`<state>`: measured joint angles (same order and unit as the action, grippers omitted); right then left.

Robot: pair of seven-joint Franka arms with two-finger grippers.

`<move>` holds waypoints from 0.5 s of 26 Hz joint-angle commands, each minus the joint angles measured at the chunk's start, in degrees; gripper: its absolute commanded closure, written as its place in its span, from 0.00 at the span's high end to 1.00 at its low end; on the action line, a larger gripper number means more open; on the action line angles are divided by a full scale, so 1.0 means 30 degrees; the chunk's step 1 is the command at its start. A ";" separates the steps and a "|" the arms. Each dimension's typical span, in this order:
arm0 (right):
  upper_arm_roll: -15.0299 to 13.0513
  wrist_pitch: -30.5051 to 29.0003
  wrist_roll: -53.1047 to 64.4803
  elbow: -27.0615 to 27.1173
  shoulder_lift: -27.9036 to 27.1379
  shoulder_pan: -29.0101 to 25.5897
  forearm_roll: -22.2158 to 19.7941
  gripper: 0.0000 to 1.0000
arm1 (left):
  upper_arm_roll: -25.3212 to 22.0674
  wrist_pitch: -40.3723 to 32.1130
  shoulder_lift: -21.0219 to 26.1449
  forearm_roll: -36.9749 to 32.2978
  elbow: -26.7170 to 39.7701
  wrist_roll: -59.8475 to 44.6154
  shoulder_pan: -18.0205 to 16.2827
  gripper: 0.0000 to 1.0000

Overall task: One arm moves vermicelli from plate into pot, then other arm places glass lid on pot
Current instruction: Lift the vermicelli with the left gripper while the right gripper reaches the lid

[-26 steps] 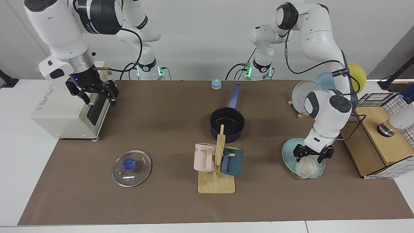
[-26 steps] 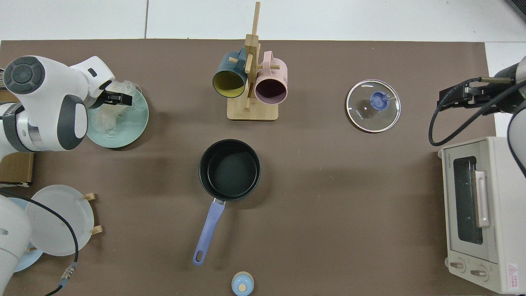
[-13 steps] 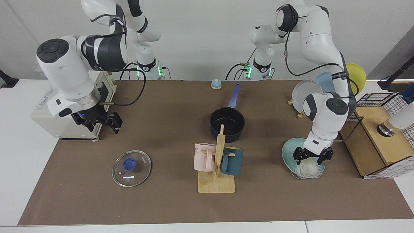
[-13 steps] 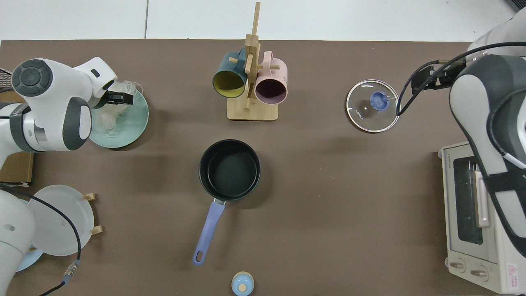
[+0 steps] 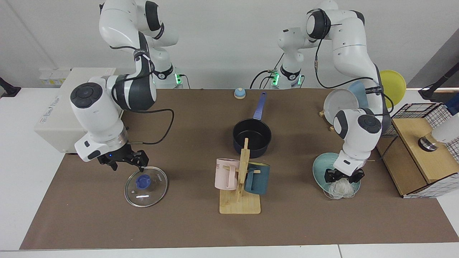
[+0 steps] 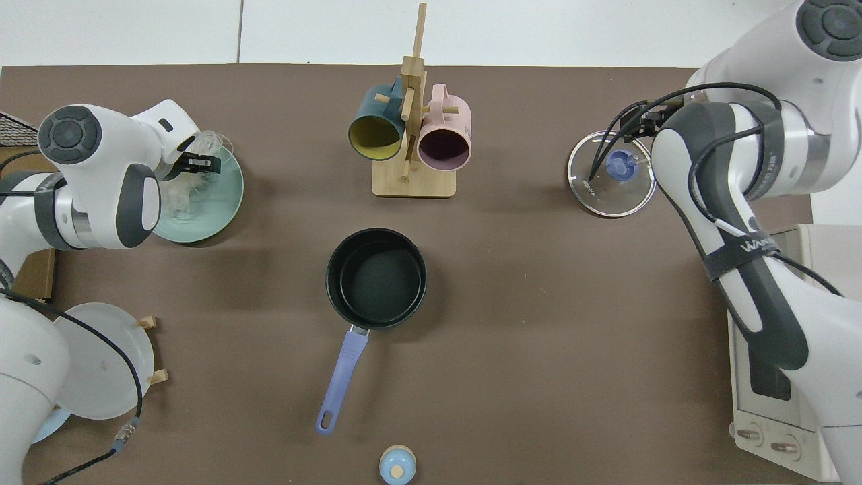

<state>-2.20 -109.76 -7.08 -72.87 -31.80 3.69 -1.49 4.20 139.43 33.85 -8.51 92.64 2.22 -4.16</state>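
Right gripper [image 5: 124,162] newly above glass lid [image 5: 146,186]

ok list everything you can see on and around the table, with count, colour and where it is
nest of thin white vermicelli: one, on the teal-green round plate, near edge
dark navy pot with long blue handle: one, table middle
clear glass lid with blue knob: one, flat on the brown mat
wooden mug tree: one, with a pink mug and a dark teal mug
small blue bell: one, far edge
wooden plate rack: grey, light-blue, yellow plates
white toaster oven: one, beside the mat
right gripper: above the lid's far edge
left gripper: at the vermicelli
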 commanded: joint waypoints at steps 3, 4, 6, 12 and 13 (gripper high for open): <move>0.0061 -0.1147 -0.0511 0.0472 -0.1235 0.0087 -0.0441 0.99 | 0.0092 -0.1677 -0.0853 -0.2319 -0.0586 -0.0390 0.0010 0.00; 0.0061 -0.1352 -0.0511 0.0443 -0.1324 0.0087 -0.0471 0.99 | 0.0122 -0.1999 -0.0999 -0.2290 -0.0617 -0.0390 -0.0019 0.00; 0.0090 -0.1792 -0.0511 0.0356 -0.1500 0.0087 -0.0530 0.99 | 0.0152 -0.2324 -0.1409 -0.2232 -0.0617 -0.0332 -0.0078 0.00; 0.0120 -0.2994 -0.0511 -0.0346 -0.1647 0.0116 -0.0471 0.99 | 0.0794 -0.5335 -0.3779 -0.1706 -0.0500 -0.0243 0.0039 0.00; 0.0120 -0.3024 -0.0540 -0.0551 -0.1647 0.0174 -0.0471 0.99 | 0.0970 -0.5836 -0.4103 -0.1530 -0.0500 -0.0186 -0.0019 0.00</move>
<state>-2.21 -116.57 -7.37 -73.02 -36.46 4.07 -1.96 5.15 129.31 27.93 -13.27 90.16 2.12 -4.15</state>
